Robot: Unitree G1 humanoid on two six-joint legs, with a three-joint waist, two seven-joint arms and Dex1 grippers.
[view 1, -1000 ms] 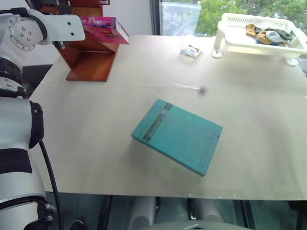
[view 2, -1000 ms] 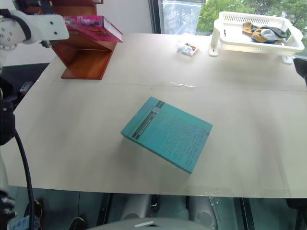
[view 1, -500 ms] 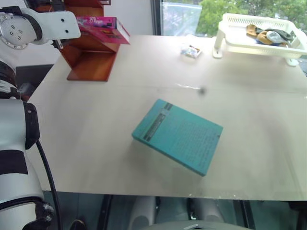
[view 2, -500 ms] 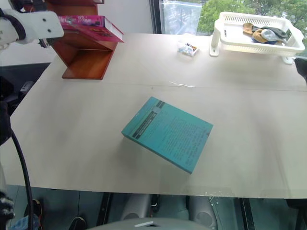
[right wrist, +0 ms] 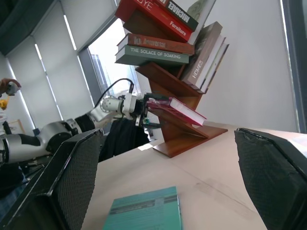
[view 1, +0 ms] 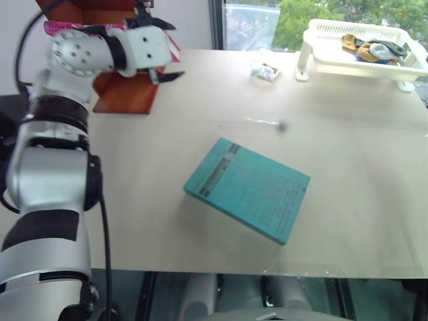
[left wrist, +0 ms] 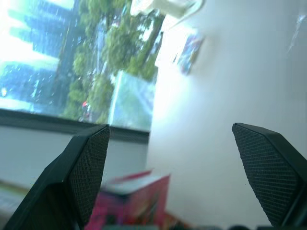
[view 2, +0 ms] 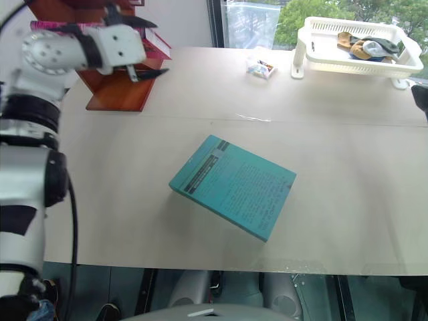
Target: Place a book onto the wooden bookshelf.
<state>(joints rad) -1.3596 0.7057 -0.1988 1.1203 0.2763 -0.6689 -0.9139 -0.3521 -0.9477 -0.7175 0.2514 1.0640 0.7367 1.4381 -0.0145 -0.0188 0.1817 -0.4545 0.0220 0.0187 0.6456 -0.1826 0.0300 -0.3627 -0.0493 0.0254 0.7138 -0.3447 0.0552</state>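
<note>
The magenta-pink book (right wrist: 176, 109) lies on a slanted board of the reddish-brown wooden bookshelf (right wrist: 178, 132) at the table's far left corner. Its pink edge (view 1: 53, 28) shows behind my left forearm, and the left wrist view catches its corner (left wrist: 139, 199). My left gripper (view 1: 170, 51) hovers just to the right of the shelf (view 2: 117, 90), level with the book, open and holding nothing. In the left wrist view its fingers (left wrist: 86, 167) stand wide apart. My right gripper (right wrist: 165, 132) is open and empty, facing the shelf from across the table.
A teal-green book (view 1: 247, 190) lies flat mid-table. A white plastic basket rack (view 1: 314, 50) with cloth items stands at the far right, a small packet (view 1: 266, 70) left of it. Other books (right wrist: 158, 45) fill the shelf's upper boards.
My left arm has swung to the right and slightly down, bringing the open gripper from in front of the shelf's left side to its right side. The pink book stays on the shelf.
</note>
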